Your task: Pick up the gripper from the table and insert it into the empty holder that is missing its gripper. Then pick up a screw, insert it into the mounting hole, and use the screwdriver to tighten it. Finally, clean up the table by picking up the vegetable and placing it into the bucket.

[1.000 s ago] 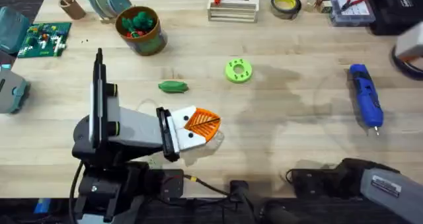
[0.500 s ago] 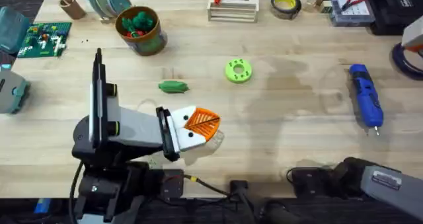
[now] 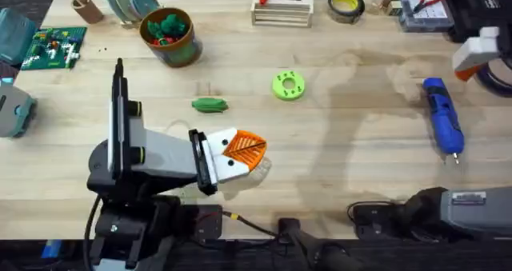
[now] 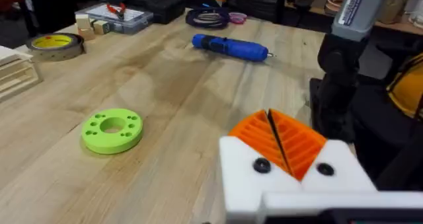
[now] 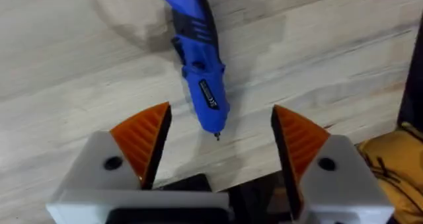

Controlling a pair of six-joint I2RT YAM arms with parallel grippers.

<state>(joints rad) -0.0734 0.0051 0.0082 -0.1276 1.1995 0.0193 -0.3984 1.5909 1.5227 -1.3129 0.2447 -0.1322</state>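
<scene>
My left gripper (image 3: 252,148) rests low over the table's front middle, its white holder blocks (image 4: 291,181) carrying two orange ribbed pads pressed shut together with nothing between them. A loose gripper piece and a screw are out of view. The blue screwdriver (image 3: 442,117) lies at the right, tip toward the front. My right gripper (image 3: 474,57) hovers above its far end, open; in the right wrist view the screwdriver (image 5: 198,65) lies between and beyond the orange pads (image 5: 142,141). The dark-green vegetable (image 3: 210,105) lies left of centre. At the back left stands the bucket (image 3: 186,53).
A lime-green disc (image 3: 288,85) lies mid-table. Along the back edge are a white rack with a red-handled tool (image 3: 282,7), a tape roll (image 3: 346,5), a parts box (image 3: 424,3) and a tan cup (image 3: 86,9). A circuit board (image 3: 54,47) is at the left.
My right gripper has shifted leftward from the table's right edge, now over the screwdriver's far end, and its shadow has moved with it. The left arm has not moved.
</scene>
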